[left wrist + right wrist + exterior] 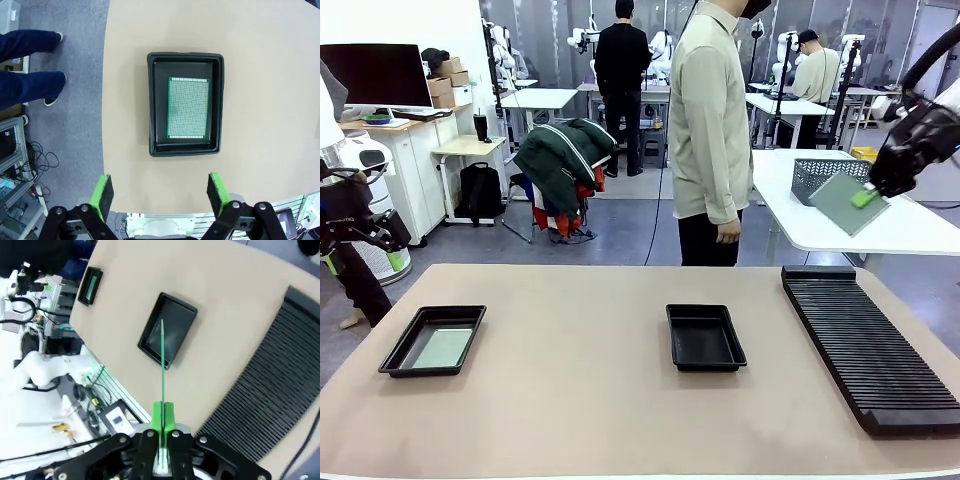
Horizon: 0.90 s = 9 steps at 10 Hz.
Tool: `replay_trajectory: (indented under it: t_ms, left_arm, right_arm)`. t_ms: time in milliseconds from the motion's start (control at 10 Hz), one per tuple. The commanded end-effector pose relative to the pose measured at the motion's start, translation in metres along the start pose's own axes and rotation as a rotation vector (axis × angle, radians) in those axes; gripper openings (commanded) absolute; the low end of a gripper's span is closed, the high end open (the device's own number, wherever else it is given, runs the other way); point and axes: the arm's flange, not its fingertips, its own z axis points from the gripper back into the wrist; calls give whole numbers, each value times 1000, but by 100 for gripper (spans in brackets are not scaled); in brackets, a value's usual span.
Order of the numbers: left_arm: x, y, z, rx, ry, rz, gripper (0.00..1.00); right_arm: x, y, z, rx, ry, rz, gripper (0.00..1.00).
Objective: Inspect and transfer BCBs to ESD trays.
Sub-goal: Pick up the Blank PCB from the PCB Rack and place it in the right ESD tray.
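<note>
Right arm: the right end effector [162, 422] is clamped on one edge of the held BCB [847, 203], raised high over the table's [570, 390] right side. In the wrist view the board shows edge-on, a thin green line over the middle tray [707, 368].
Left arm: the left end effector [160, 195] is spread wide and holds nothing, hovering well above the left tray [151, 100].
Done so far: the placed BCB [188, 108] lies flat, roughly central on the left tray's floor; the middle tray is empty and is probably the held board's target.
Risk, grip: the thin board is pinched at one edge only, so a quick wrist turn could swing it or slip it off the pads.
Risk, placing: the board is clearly smaller than a tray floor. A skewed or off-centre descent could catch a corner on the flared rim, leaving the board propped or shoving the light tray.
Risk, path: the rack [870, 350] lies along the right edge, between that arm's side and the middle tray. A low crossing could clip its ribs.
Risk, person: the person [710, 130] stands at the far edge, just behind the middle tray.
Open room: there is broad bare table between the trays and along the near edge; the tightest spot is the gap between the middle tray and the rack.
</note>
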Motion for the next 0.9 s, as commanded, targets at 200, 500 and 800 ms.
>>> replay_trajectory:
  t_ms: [200,500,800]
  left_arm:
    - [-1,0,-2,1,-6,3,100]
    - [-1,0,-2,1,-6,3,100]
    - [-1,0,-2,1,-6,3,100]
  right_arm:
    - [5,-9,-98,137,-85,-134,3]
    - [3,-9,-170,189,-141,-200,3]
    - [5,-13,-237,213,-162,-266,3]
